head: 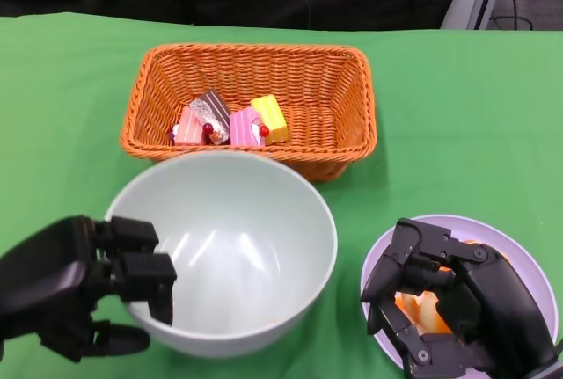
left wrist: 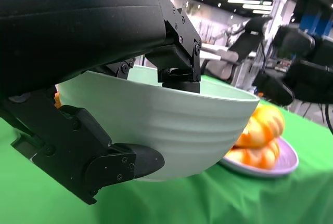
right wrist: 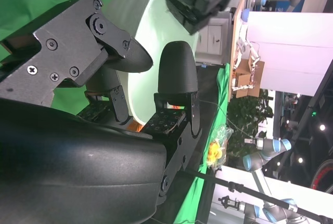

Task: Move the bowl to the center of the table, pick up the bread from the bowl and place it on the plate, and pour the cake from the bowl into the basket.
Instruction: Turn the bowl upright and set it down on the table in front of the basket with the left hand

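I see the bowl [head: 230, 251] near the front edge of the green tabletop [head: 457, 106], roughly centred left to right. It is pale green and shows no bread or cake inside in the head view. My left hand [head: 84, 287] grips its left rim: fingers [head: 145, 273] hooked over the rim into the bowl, a lower finger against the outer wall. The left wrist view confirms this, with one finger [left wrist: 179, 76] over the lip and another [left wrist: 122, 161] under the wall near the base. The bowl's base is held up off the cloth there.

The basket [head: 251, 106], orange wicker, sits just behind the bowl toward the far edge; the bowl's far rim overlaps the basket's front wall in the head view, so I cannot tell whether they touch. Inside, at the basket's left-centre, lie the cake pieces [head: 229, 120]: pink, brown and yellow slices bunched together.

The plate [head: 528, 265], pale lilac, is at the front right corner, just beside the bowl. The bread [head: 420, 309], orange-yellow, lies on it; the left wrist view shows it [left wrist: 260, 133] piled on the plate's near side, close against the bowl wall.

My right hand [head: 449, 304] is over the plate, fingers pointing level, well above the bread. It holds nothing. In the right wrist view only a sliver of orange [right wrist: 136, 126] shows between the fingers [right wrist: 177, 73].
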`<state>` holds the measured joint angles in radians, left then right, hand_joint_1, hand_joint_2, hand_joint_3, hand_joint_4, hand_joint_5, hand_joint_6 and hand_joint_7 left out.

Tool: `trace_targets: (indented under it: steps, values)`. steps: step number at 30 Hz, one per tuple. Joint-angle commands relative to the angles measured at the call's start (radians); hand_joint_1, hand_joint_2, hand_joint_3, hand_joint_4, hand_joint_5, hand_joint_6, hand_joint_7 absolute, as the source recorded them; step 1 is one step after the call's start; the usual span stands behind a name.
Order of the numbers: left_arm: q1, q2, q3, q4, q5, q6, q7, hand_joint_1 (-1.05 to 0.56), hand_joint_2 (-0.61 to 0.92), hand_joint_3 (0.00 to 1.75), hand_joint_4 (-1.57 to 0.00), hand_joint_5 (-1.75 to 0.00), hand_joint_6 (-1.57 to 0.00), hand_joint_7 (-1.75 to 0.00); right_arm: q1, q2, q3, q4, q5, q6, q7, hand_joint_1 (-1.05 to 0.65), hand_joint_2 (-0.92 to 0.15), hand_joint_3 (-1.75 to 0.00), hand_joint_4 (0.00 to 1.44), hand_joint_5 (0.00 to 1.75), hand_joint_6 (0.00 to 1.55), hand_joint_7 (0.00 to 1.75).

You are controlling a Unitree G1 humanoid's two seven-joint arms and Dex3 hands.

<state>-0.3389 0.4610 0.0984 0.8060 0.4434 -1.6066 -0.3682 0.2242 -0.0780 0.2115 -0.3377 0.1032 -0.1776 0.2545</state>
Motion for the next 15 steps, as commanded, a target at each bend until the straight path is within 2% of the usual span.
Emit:
trace_targets:
  steps: [1, 3, 6, 8, 9, 15]
  values:
    - [0.002, 0.027, 0.001, 0.013, 0.061, -0.008, 0.047, -0.06, 0.49, 0.90, -0.77, -1.75, -0.57, -1.74, 0.004, -0.006, -0.007, -0.009, 0.009, 0.007, 0.003, -0.05, -0.47, -1.19, 0.75, 1.55, 0.74, 1.32]
    - [-0.003, 0.031, 0.000, 0.026, 0.104, -0.004, 0.057, -0.06, 0.50, 0.89, -0.76, -1.75, -0.56, -1.75, 0.005, -0.004, -0.007, -0.009, 0.009, 0.008, 0.001, -0.05, -0.47, -1.19, 0.74, 1.56, 0.73, 1.32]
    - [-0.009, 0.037, -0.002, 0.040, 0.187, 0.025, 0.085, -0.09, 0.64, 0.64, -0.73, -1.75, -0.54, -1.74, 0.005, -0.002, -0.006, -0.009, 0.010, 0.006, 0.000, -0.06, -0.47, -1.20, 0.75, 1.56, 0.74, 1.32]
    - [-0.014, 0.041, -0.008, 0.033, 0.242, 0.055, 0.118, -0.11, 0.67, 0.59, -0.71, -1.75, -0.53, -1.73, 0.005, -0.001, -0.006, -0.007, 0.012, 0.002, 0.002, -0.06, -0.47, -1.20, 0.75, 1.56, 0.74, 1.32]
    - [-0.020, 0.042, -0.015, 0.033, 0.271, 0.070, 0.141, -0.11, 0.69, 0.53, -0.71, -1.75, -0.52, -1.73, 0.005, -0.001, -0.006, -0.005, 0.008, -0.002, 0.000, -0.06, -0.47, -1.20, 0.75, 1.56, 0.74, 1.32]
    - [-0.043, 0.058, -0.086, 0.023, 0.443, 0.167, 0.348, -0.11, 0.75, 0.42, -0.72, -1.75, -0.57, -1.67, 0.003, -0.002, -0.004, -0.001, 0.004, -0.012, 0.002, -0.05, -0.47, -1.21, 0.75, 1.56, 0.73, 1.33]
